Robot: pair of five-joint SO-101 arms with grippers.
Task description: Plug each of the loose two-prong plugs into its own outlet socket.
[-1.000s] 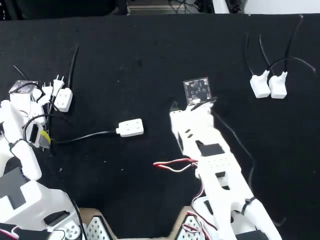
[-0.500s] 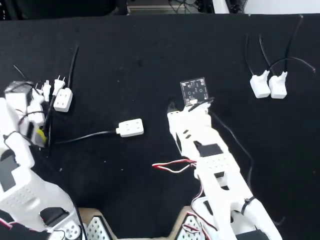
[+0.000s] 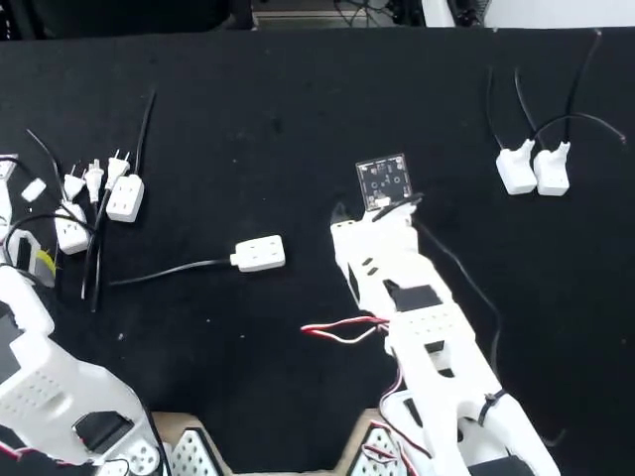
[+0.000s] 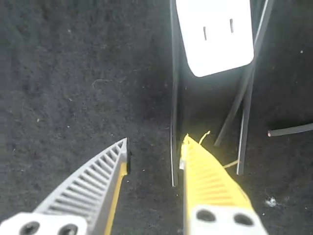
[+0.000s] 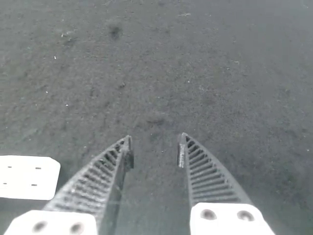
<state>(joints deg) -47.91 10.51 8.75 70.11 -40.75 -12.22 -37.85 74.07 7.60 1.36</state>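
Observation:
Three loose two-prong plugs [image 3: 94,178] lie at the table's left edge beside a white outlet socket [image 3: 124,196]. A second socket [image 3: 71,233] sits just below them; its two slots face up in the left wrist view [image 4: 215,36]. My left gripper [image 3: 30,253] [image 4: 154,147] is open just short of that socket, with a thin black cable [image 4: 173,122] running between its fingers. A third socket [image 3: 260,254] lies mid-table on a black cord. My right gripper [image 5: 154,142] is open over bare cloth, with that socket [image 5: 27,176] off to one side.
Two white plugs [image 3: 534,169] with black cords sit together at the far right. Black cords [image 3: 149,273] cross the cloth around the left cluster. The right arm [image 3: 417,297] lies across the table's centre, red and white wires [image 3: 342,327] at its side.
My left arm has drawn back from the plug cluster toward the table's left edge, uncovering the second socket. The right arm shifted slightly.

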